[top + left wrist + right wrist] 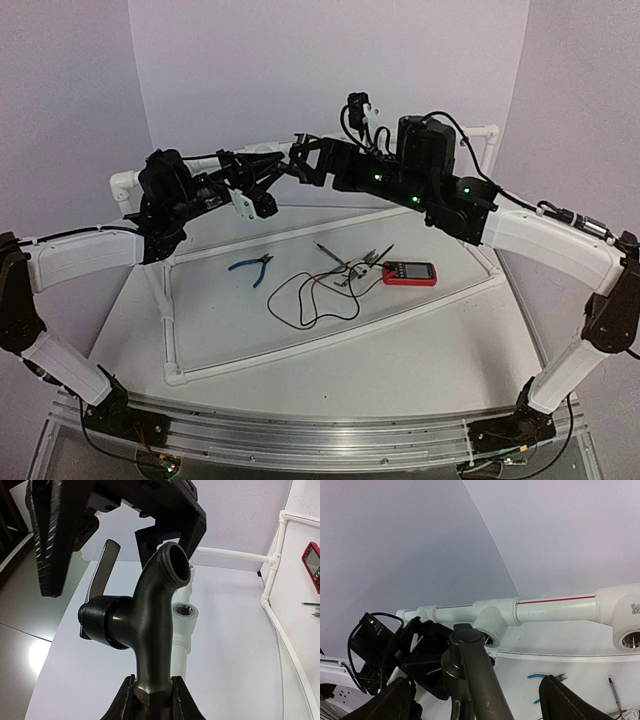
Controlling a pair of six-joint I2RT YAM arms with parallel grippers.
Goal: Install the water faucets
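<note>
Two black-and-white arms reach up from the near edge of a white table (420, 350) and meet high over its back left part. A frame of white pipe (330, 345) lies on the table as a rectangle, with uprights carrying a rail along the back. The left arm (80, 255) bends in from the left and the right arm (540, 240) from the right, their wrists almost nose to nose above that rail.

The left gripper (153, 690) is clamped tight on the lower end of the water faucet (150, 615), a dark grey metal tap held in the air just in front of the back rail. Its bent body rises away from the fingers, the flat lever sticks out to one side, and the open threaded mouth points towards the other arm. Behind it stands a white pipe socket (183, 611) with a dark hole, close by but apart from the tap.

The right gripper (476, 680) stands with its fingers spread wide to either side of the tap; in its own wrist view there is clear space on both sides.

Down on the table inside the frame lie a red multimeter (410, 272), looping thin wires (310, 295), blue-handled pliers (252, 267) and some slim metal probes (350, 262).
</note>
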